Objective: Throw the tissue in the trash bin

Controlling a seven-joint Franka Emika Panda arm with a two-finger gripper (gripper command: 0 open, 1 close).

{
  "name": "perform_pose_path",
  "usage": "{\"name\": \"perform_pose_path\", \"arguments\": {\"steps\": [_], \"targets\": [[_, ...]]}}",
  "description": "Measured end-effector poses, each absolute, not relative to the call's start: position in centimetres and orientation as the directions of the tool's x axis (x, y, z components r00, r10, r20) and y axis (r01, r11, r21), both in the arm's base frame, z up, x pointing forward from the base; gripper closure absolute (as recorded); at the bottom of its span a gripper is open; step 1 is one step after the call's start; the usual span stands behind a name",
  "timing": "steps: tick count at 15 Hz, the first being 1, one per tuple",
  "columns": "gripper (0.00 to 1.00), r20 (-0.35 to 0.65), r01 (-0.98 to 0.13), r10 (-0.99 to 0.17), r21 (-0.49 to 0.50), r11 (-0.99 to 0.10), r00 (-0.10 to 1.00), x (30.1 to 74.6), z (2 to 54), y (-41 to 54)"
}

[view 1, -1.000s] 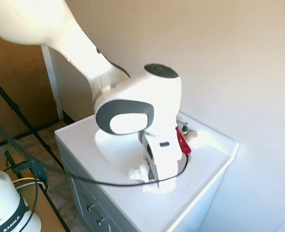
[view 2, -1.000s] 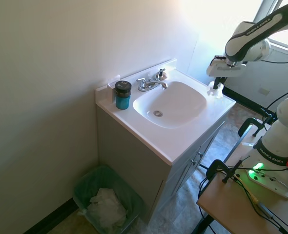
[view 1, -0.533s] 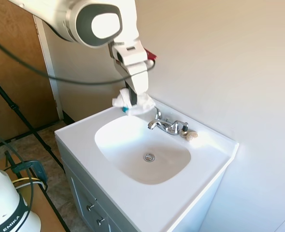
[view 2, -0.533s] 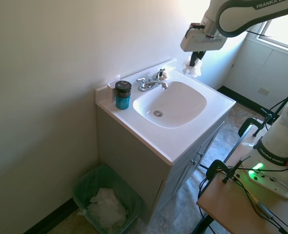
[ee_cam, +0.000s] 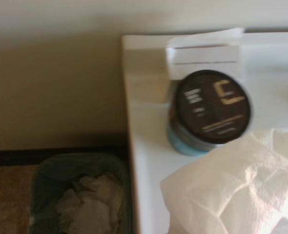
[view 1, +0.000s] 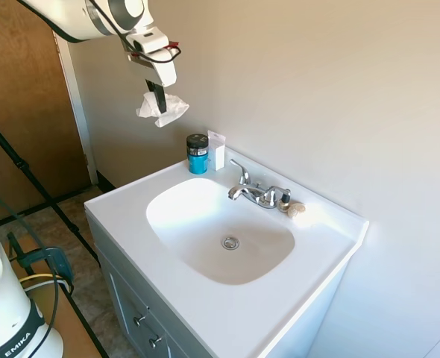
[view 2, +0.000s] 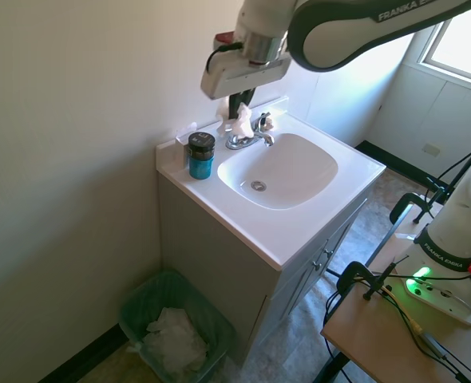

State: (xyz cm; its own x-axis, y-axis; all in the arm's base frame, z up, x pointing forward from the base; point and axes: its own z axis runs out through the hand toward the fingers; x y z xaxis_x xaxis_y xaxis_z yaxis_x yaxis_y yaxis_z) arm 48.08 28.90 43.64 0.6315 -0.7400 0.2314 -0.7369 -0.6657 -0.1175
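Note:
A crumpled white tissue (view 1: 162, 109) hangs in the air, pinched by my gripper (view 1: 157, 98), which is shut on it. In the second exterior view the tissue (view 2: 240, 122) and gripper (view 2: 237, 108) hover above the back left corner of the counter, near the blue jar (view 2: 201, 155). The wrist view shows the tissue (ee_cam: 236, 187) close up over the jar (ee_cam: 210, 113). On the floor left of the vanity stands the green trash bin (view 2: 140, 300), with crumpled paper in it; the bin (ee_cam: 53, 168) also shows in the wrist view.
A white vanity with a sink basin (view 2: 279, 169) and a chrome faucet (view 2: 247, 137) fills the middle. A small white card (view 1: 217, 150) stands beside the blue jar (view 1: 198, 154). The wall runs close behind. A wooden door (view 1: 19, 112) is beyond the counter.
The arm has swung from above the sink's back edge toward the counter's jar end, carrying the tissue higher and further along the wall. The jar and card are uncovered in the first exterior view.

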Motion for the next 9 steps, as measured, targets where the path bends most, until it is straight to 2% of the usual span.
{"name": "perform_pose_path", "arguments": {"steps": [8, 9], "targets": [[1.00, 0.174, -0.605, -0.596, -0.002, -0.796, 0.784, 47.0, 33.6, 40.0], [0.00, 0.169, -0.599, -0.589, 0.008, -0.801, 0.790, 47.0, 32.7, 40.6]]}}
